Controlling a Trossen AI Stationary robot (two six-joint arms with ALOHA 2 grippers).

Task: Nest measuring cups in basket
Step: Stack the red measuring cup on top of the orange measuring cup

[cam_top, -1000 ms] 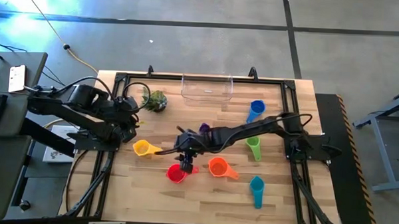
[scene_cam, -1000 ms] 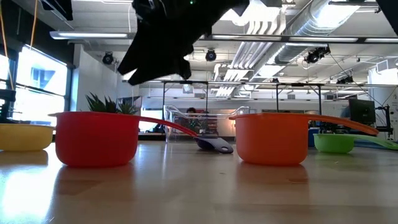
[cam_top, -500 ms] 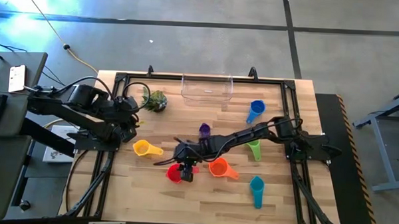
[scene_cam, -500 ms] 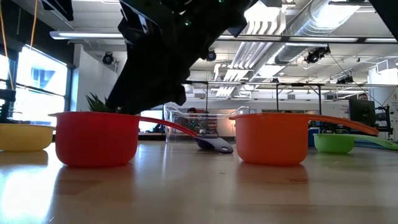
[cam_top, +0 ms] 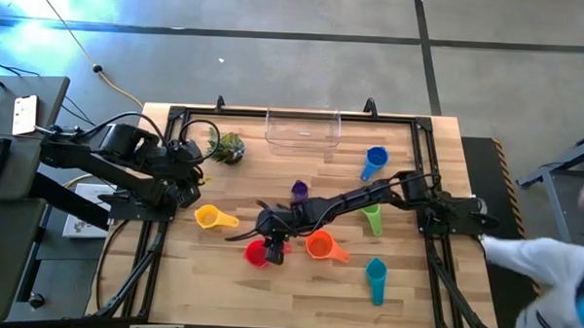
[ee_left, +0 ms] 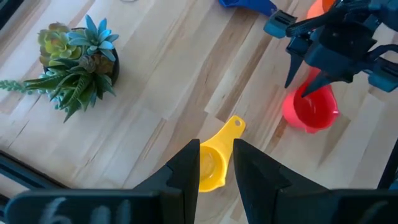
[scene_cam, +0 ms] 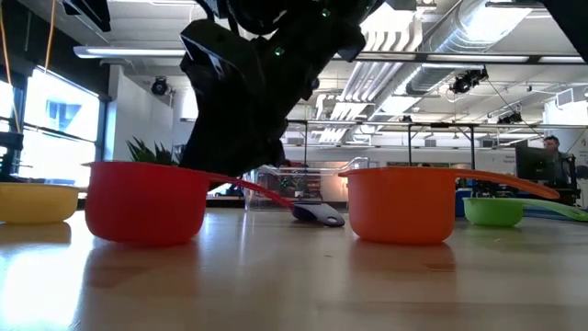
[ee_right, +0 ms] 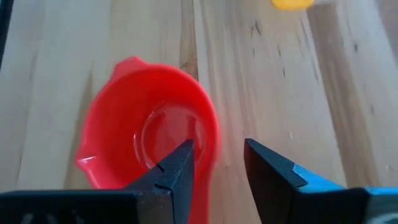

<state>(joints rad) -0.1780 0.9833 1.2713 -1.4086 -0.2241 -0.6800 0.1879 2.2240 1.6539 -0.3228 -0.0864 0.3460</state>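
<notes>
Seven cups loose on counter (cam_top: 219, 288); basket (cam_top: 302, 128) at 12 o'clock holds none. Right hand (cam_top: 273, 243) straddles red cup (cam_top: 258, 252) wall, fingers narrow, not clamped. Left hand (ee_left: 216, 163) parted, idle at 9 o'clock. Cup looks light, stiff, slick: pinch rim near handle.

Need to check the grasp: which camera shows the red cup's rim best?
Right wrist view: the red cup fills it, rim between the right gripper fingers. Low view shows its side, high view a small spot, left wrist view shows it farther off.
</notes>
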